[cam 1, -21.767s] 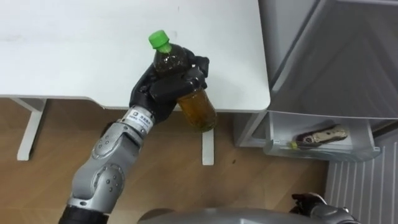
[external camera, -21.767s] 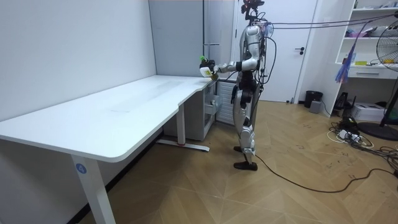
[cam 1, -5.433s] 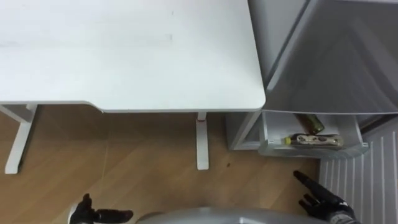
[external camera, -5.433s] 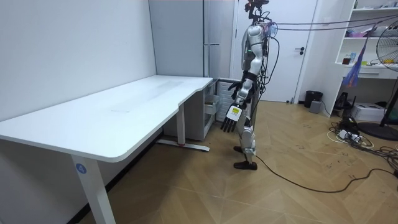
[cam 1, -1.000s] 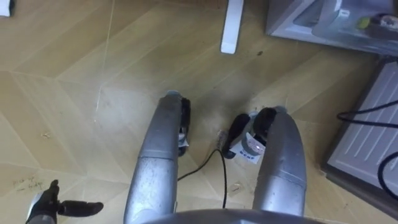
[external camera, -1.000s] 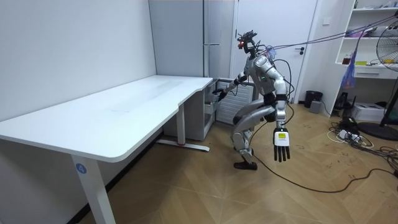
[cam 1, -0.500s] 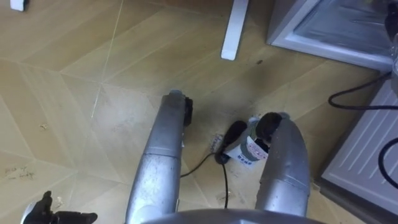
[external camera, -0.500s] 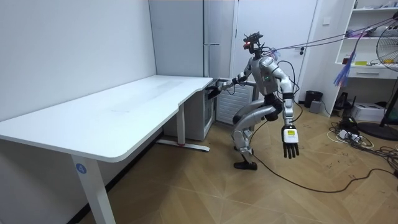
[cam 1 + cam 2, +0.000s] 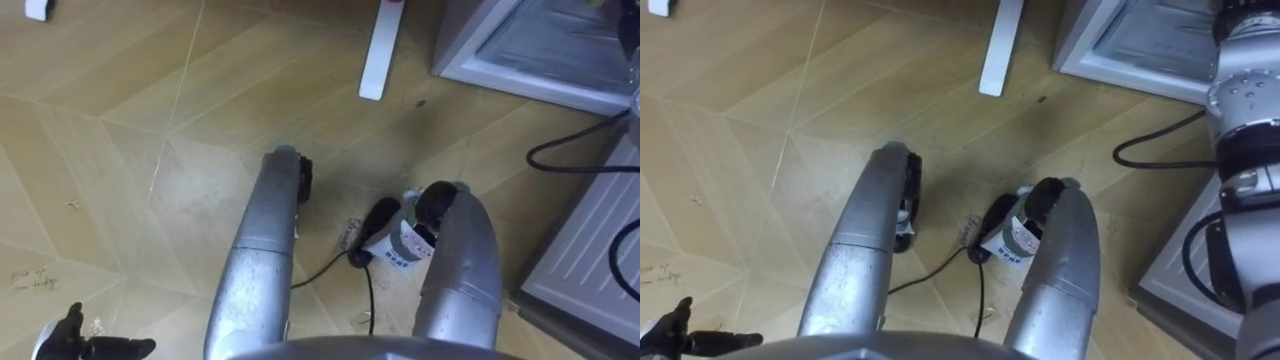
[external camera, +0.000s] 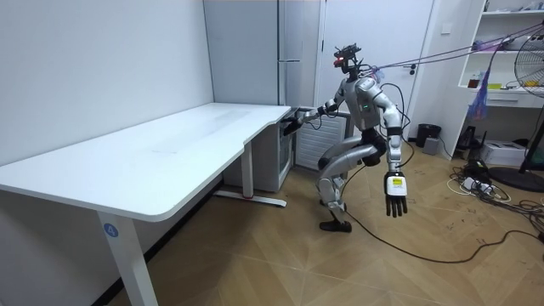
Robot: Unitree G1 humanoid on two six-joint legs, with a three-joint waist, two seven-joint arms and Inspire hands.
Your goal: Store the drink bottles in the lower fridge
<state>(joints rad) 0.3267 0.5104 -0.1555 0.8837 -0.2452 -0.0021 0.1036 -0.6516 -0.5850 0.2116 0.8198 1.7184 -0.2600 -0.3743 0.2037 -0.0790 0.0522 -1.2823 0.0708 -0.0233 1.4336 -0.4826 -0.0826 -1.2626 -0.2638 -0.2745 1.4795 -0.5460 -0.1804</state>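
Room view, R hand (image 10: 295,124) at lower fridge (image 10: 274,161)

Office-like room: long white desk (image 10: 170,146), tall grey fridge (image 10: 251,51), wall shelves (image 10: 508,53), wood floor (image 10: 272,259).

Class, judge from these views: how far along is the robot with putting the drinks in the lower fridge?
Done, apparently: the left hand hangs open, carrying nothing. In hand: the bent robot's right hand reaches to the lower fridge. Left, probably: shutting the fridge door, which stands open.
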